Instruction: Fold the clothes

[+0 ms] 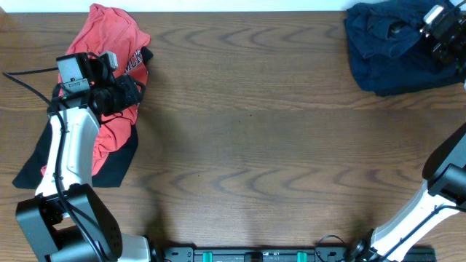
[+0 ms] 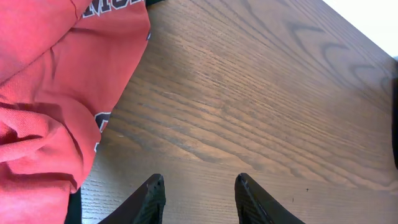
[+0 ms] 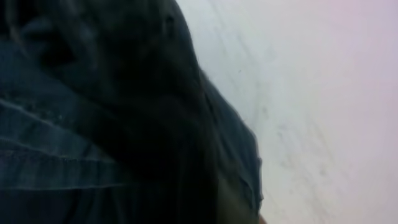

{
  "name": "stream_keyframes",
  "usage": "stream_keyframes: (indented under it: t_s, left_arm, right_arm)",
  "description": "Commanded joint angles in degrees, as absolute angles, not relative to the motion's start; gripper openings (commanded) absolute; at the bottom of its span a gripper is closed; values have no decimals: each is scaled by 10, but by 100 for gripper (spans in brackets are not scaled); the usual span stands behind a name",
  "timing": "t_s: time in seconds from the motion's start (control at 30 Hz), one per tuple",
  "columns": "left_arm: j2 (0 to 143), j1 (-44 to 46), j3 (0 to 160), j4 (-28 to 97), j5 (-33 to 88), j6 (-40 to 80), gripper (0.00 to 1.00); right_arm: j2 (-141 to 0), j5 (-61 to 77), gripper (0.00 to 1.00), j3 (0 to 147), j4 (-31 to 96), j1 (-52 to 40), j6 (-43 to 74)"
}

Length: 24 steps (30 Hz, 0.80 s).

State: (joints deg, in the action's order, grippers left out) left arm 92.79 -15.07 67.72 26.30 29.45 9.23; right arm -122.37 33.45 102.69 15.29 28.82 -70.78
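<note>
The left arm (image 1: pixel 69 149) rose from its base at the near left and bent forward. The left gripper (image 2: pixel 199 190) held its two dark fingers (image 2: pixel 152 199) apart with nothing between them. The right arm (image 1: pixel 445 178) stretched up the right side, with the right gripper (image 1: pixel 435 28) at the far corner, its jaws hidden from view.

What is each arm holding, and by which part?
The left gripper holds nothing; its fingers are open over bare table. The right gripper is at the navy garment, but a grip cannot be told.
</note>
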Motion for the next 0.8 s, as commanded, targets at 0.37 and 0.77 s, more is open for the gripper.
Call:
stream_keyframes:
  t_s: [0.37,0.77]
  left_arm:
    - [933,-150,676,261,289,101,40]
    - [933,-150,676,265,289,101,40]
  right_arm:
    - [-1202,243,99,1039,176,307,-568]
    - [-1101,351,99,1039,293,307,-194]
